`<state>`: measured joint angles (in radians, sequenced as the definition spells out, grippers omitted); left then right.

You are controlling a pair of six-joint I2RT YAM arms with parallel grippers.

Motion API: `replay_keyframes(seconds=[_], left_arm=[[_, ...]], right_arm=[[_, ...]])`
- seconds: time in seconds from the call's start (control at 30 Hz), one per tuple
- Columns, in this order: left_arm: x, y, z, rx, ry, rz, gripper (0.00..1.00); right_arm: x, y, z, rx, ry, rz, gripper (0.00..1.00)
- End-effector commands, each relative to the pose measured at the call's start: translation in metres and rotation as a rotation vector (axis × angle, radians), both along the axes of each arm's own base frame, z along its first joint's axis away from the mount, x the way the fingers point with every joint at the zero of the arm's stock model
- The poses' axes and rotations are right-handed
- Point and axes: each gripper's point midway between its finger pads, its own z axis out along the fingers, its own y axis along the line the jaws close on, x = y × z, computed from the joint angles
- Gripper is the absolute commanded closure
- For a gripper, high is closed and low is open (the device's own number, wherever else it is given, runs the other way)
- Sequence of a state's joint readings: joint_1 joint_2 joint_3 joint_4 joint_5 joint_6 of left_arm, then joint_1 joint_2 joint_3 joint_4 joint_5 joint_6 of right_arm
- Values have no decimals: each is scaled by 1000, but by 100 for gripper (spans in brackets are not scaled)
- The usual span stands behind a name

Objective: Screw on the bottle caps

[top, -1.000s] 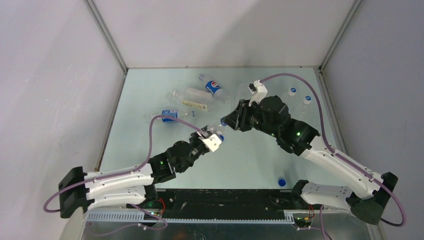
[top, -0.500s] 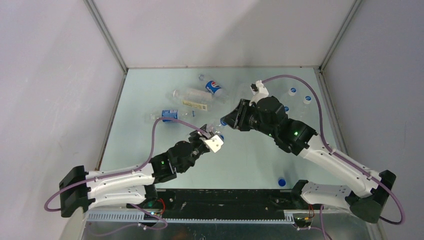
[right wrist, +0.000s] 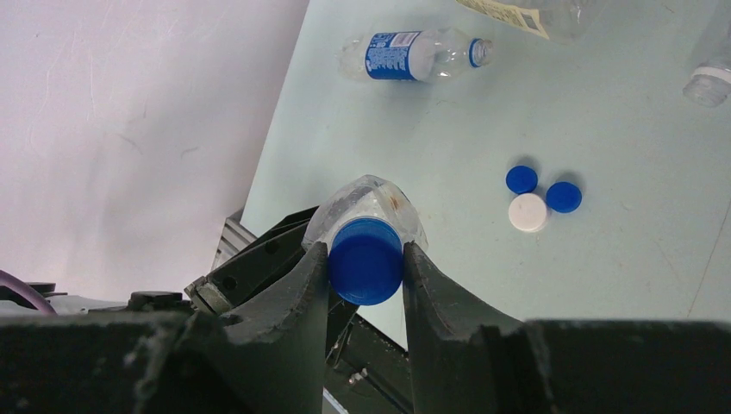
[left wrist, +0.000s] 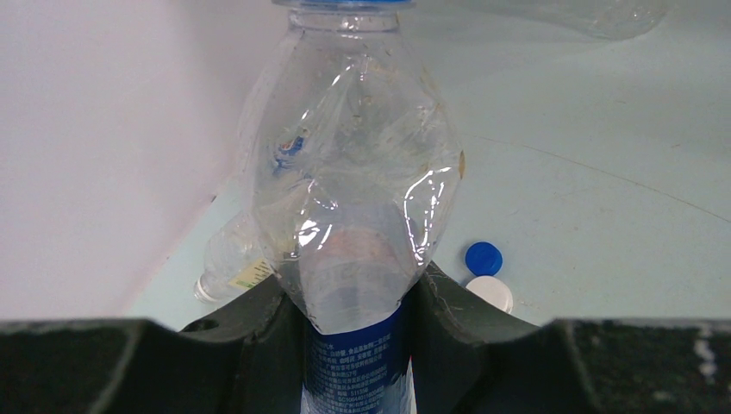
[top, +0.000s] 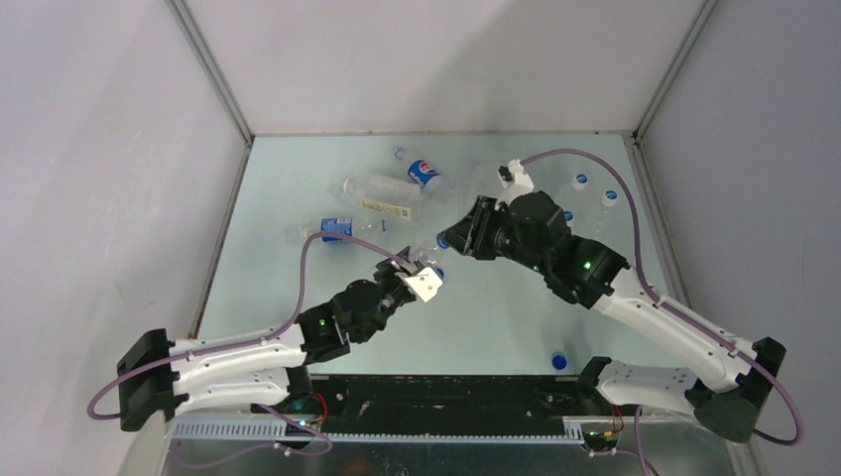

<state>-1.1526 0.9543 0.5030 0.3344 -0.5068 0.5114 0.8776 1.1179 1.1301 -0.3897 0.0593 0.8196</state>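
now the left claw (left wrist: 353, 291) is clamped around the blue-labelled lower body of a crumpled clear plastic bottle (left wrist: 345, 172), held above the middle of the pale green surface (top: 278, 188). the right claw (right wrist: 365, 256) is clamped on the round blue plastic cap (right wrist: 366, 261) sitting on its mouth.

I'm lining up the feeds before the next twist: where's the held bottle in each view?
Top external: the bottle is at centre, between the left hand and the right hand.
Left wrist: it fills the centre, with its neck at the top edge.
Right wrist: it is seen end-on, low centre.
Shared landmark: the blue cap on its neck, also visible at the left wrist view's top edge.
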Motion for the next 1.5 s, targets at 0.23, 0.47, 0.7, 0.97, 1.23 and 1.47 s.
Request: replay_keyframes(seconds=[0.23,0.47,0.7,0.97,1.23,1.47], left_arm=[[-15,-17,46,-229,-14,-96,76],[-28,-26,34,-196,26,-184,76],[-37,-29,24,-163,56,-243,76],[-49,-34,25,-167,67,-326,76],[-53,-37,38,-206,41,-368,76],[-45,-36,51,-243,11,-327,76]], right_arm=[[-22,6,-11,-36,18,101,61],[-24,4,-8,-43,-8,119,69],[-27,1,-8,-63,-18,161,70],[-33,2,-9,-124,-26,236,79],[-43,11,-15,-112,4,328,82],[-36,5,-22,-153,39,260,81]])
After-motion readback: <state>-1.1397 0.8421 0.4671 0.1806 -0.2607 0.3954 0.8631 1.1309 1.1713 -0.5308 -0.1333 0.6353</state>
